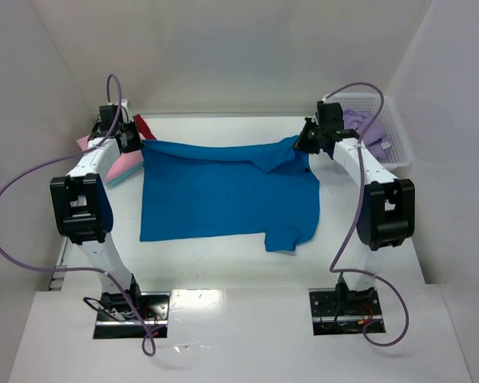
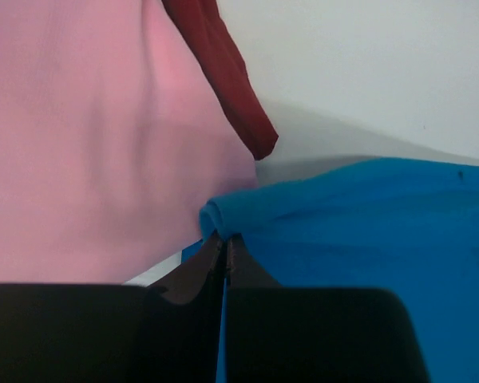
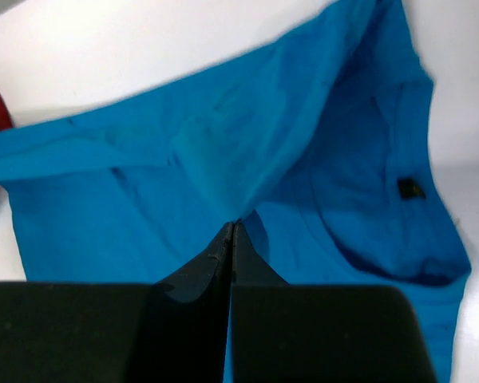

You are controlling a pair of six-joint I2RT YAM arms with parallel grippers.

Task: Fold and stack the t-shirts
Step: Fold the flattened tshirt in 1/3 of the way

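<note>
your left pincer (image 2: 223,239) is clamped fully shut on an edge of the blue shirt (image 1: 223,195), upper left of the top view, just beside the pink shirt (image 2: 88,144) and red shirt (image 2: 227,80). your right pincer (image 3: 233,230) is closed tight on its opposite upper edge, near the basket (image 1: 397,148). the shirt spans mid-frame between them.

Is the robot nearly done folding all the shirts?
Not yet, it looks about partway. A pink shirt and a red shirt already lie off to the far left, seemingly put aside. Right now the left hand and right hand each pinch the far edge of the blue shirt, which lies mostly spread flat. Purple cloth waits in the white basket, so more folding is left.
</note>
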